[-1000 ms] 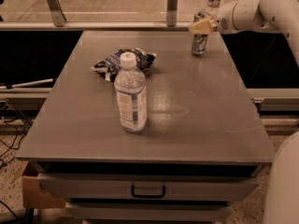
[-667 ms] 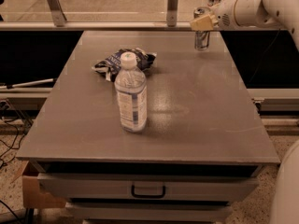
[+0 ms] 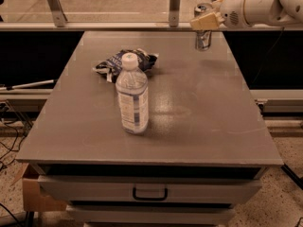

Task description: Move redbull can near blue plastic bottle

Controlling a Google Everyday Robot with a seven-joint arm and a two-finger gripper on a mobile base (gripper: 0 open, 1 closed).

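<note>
Item: can (image 3: 203, 41), upright at the far right corner of the tabletop (image 3: 203, 108), held by the gripper (image 3: 204, 22); fingers (image 3: 201, 22) closed across its upper part, arm entering from the right. Its base hangs above the tabletop. Item: bottle (image 3: 132, 98), upright, left of centre, well apart from the can. Item: snack bag (image 3: 113, 60), crumpled, just behind the bottle. Hazards, as judged: the smooth, slim can may slip or swing in a high grip; a low base may drag and tip; the can or fingers may knock the tall bottle over on arrival; the can set on the bag would stand unsteady; released tilted, it may fall and roll off the edge.
</note>
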